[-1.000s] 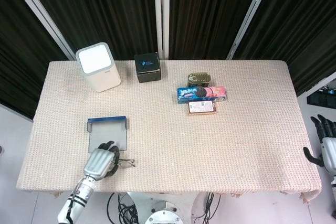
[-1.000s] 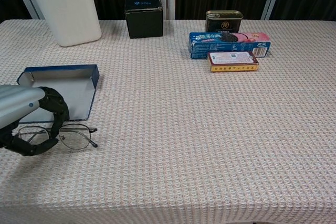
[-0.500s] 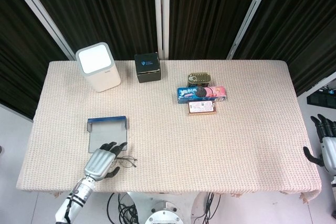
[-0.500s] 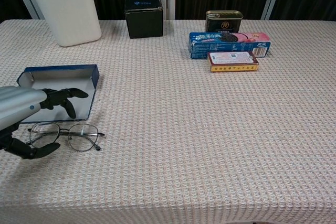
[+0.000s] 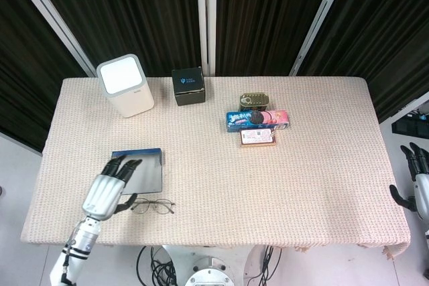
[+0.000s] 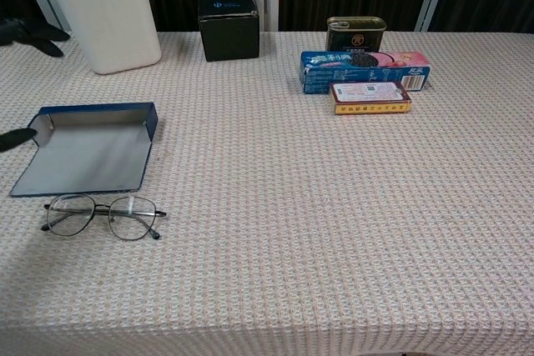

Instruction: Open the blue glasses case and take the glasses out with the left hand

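Observation:
The blue glasses case (image 5: 139,171) (image 6: 92,154) lies open and flat on the table's left side, its grey inside empty. The thin wire-framed glasses (image 5: 152,205) (image 6: 103,215) rest on the cloth just in front of the case, touching nothing. My left hand (image 5: 109,185) hovers raised over the case's left part with its fingers spread and nothing in it; in the chest view only dark fingertips (image 6: 32,32) show at the left edge. My right hand (image 5: 419,183) hangs beside the table's right edge, fingers apart, holding nothing.
A white bin (image 5: 125,86) and a black box (image 5: 188,86) stand at the back left. A tin (image 5: 255,101), a blue biscuit pack (image 5: 258,120) and a small red box (image 5: 258,138) cluster at centre back. The table's front edge (image 5: 214,242) runs a little in front of the glasses.
My left hand let go of the glasses and rose up and to the left, away from them. The glasses now lie free on the cloth. The right hand barely moved.

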Controlling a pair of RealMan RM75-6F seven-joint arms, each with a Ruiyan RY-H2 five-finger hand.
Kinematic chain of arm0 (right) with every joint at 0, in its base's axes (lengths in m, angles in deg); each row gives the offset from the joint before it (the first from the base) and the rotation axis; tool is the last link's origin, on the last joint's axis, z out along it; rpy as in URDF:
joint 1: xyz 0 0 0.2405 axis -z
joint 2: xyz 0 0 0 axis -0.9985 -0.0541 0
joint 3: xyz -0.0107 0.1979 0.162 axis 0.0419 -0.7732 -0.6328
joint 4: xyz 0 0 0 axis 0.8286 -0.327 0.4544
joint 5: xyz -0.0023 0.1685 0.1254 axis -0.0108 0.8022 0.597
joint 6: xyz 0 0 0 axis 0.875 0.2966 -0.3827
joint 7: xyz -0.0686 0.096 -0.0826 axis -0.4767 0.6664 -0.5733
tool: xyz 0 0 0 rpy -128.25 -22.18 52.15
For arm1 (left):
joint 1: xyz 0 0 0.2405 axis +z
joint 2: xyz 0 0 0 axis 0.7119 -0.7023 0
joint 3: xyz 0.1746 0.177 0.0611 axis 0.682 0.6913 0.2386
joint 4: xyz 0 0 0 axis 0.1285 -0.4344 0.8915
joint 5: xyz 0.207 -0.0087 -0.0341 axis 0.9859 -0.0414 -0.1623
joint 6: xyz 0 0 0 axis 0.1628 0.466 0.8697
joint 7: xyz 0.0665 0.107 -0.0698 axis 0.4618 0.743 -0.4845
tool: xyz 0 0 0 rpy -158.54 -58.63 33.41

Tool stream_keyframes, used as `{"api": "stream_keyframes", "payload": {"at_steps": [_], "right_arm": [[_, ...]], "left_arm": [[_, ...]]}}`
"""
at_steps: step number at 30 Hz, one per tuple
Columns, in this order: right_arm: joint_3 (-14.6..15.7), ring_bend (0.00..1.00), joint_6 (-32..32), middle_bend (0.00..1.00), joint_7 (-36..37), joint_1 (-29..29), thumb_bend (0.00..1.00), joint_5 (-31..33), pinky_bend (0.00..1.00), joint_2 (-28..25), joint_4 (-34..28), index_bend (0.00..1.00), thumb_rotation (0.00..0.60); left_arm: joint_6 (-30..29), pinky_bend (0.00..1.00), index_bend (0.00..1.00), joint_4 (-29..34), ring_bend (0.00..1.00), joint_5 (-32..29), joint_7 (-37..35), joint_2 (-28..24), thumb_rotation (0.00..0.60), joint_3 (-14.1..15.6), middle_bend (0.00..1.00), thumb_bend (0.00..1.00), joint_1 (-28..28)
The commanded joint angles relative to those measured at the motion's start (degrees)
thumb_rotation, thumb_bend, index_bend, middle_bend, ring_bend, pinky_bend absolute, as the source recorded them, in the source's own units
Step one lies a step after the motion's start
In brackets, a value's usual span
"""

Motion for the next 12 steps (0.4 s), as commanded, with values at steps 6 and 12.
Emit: {"api": "stream_keyframes", "payload": {"at_steps": [6, 12], "right_arm": [[-0.12, 0.0, 2.65, 0.0, 1.16, 0.75, 0.28, -1.59, 0.0, 2.18, 2.24, 0.0, 0.6], [0.26, 0.0, 1.65, 0.0, 0.56, 0.42, 0.28, -1.82, 0.0, 2.7, 2.63, 0.0, 0.6]], "left_arm": [[-10.38, 0.02, 0.13, -8.7, 0.0, 0.39, -8.66, -8.61, 0.6, -2.39, 0.07, 0.17, 7.22], [-10.47, 0.02, 0.09, -12.44, 0.0, -0.93, -14.44, -12.28, 0.6, -1.32, 0.04, 0.24, 10.28]]}}
